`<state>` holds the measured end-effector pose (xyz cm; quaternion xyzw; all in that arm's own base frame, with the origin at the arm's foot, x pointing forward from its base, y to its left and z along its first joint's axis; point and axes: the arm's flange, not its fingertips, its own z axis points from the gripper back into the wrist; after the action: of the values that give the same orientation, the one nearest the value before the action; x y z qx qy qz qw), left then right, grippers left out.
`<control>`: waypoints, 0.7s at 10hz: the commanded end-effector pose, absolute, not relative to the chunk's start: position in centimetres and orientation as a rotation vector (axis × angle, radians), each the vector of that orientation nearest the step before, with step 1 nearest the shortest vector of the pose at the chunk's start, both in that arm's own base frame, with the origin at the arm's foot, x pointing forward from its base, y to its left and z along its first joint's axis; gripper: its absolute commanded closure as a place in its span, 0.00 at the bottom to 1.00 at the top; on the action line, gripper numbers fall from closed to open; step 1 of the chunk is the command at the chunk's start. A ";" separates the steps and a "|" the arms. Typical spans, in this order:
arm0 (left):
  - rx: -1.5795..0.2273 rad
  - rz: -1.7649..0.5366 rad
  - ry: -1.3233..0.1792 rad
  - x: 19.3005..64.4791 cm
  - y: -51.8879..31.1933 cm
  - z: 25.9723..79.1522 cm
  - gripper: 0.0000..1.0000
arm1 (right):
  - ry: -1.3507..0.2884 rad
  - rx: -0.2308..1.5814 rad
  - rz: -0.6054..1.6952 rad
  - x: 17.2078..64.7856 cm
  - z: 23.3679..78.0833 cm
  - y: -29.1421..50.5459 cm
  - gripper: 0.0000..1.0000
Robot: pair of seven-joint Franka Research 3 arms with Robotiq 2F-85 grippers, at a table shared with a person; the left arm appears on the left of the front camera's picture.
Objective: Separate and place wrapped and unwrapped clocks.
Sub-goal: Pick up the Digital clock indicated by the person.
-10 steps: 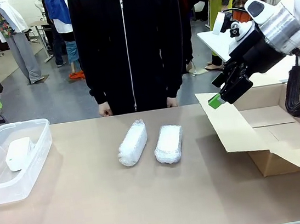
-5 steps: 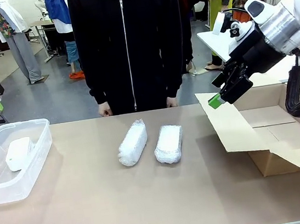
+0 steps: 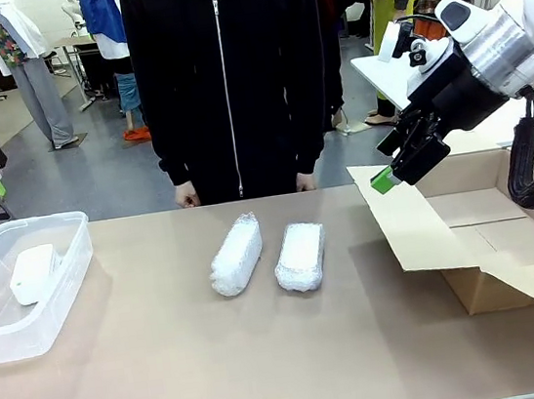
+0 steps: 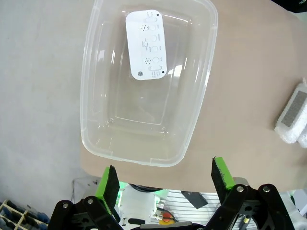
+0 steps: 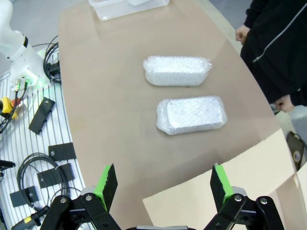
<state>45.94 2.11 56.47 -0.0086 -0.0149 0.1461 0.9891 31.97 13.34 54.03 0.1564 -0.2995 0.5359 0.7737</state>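
Status, all positions relative to the open brown cardboard box (image 3: 502, 298) at one end of the tabletop (image 3: 269, 366).

- Right pincer (image 5: 164, 178): jaws fully spread, holding nothing. It hangs over the box's outer flap, on the side facing the bundles.
- Left pincer (image 4: 165, 175): also wide open and empty. It is at the tabletop end opposite the box, high up and looking down.
- Bare smooth white rounded block (image 3: 34, 273): as far from the box as anything gets, lying inside the clear plastic tub (image 3: 81, 239). Unwrapped side looks done.
- Two bubble-wrapped white oblong bundles: one (image 3: 301, 256) near the box, the other (image 3: 236, 255) just beside it on the far side. They lie roughly parallel with a narrow gap. Neither has been placed; the box is presumably their target.
- Person in a black zip jacket (image 3: 225, 67): stands across the tabletop from the bundles, hands at its edge.

Risks:
- The narrow gap gives little finger clearance. A finger dropping into it could shove the neighbouring bundle away from the box.
- Bubble wrap is soft and slick. A shallow or off-centre pinch may grab wrap only, so the bundle sags or slips out mid-carry.
- The splayed flap sits across the path into the box. A low carry could snag it or shift the box.
- The person's hands are close if the reach overshoots.
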 end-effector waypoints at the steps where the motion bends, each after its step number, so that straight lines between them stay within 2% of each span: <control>1: -0.019 0.293 -0.039 45.9 2.1 56.7 0.00 | -0.649 0.366 1.166 32.1 53.9 13.4 0.00; 7: -0.019 0.293 -0.039 45.9 2.1 56.7 0.00 | -0.649 0.366 1.166 32.1 53.9 13.4 0.00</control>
<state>45.94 2.11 56.48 -0.0086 -0.0150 0.1461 0.9891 31.97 13.34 54.03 0.1564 -0.2995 0.5359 0.7737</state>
